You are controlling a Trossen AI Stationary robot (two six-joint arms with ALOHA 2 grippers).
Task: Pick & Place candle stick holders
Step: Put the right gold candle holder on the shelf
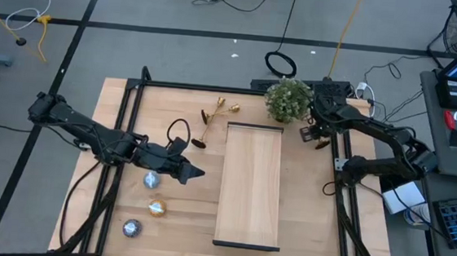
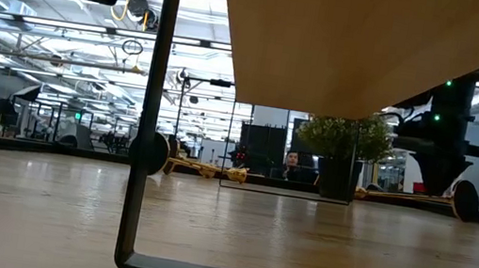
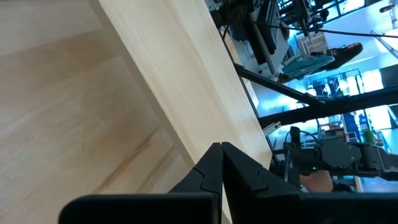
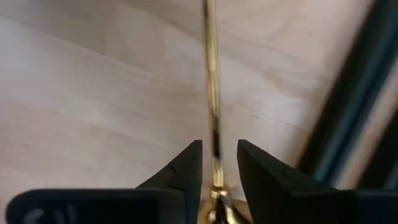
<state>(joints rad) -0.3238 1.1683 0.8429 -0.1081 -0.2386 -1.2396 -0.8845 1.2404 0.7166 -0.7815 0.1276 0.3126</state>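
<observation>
Two gold candle stick holders (image 1: 216,115) lie on their sides on the table at the far middle, left of the plant; they also show in the low view (image 2: 206,169). A third gold holder (image 2: 402,194) lies on its side on the table at the far right. My right gripper (image 1: 308,134) is above it, open, with one finger on each side of its slim stem (image 4: 212,112); I see no touch. My left gripper (image 1: 198,173) is shut and empty, well above the table by the left side of the wooden riser (image 1: 250,185).
A green potted plant (image 1: 288,100) stands at the far edge beside my right gripper. Three round tealight discs (image 1: 157,208) lie near the left arm. A black cable loop (image 1: 178,129) on my left arm shows by the two holders. A dark metal frame (image 1: 346,194) borders the table.
</observation>
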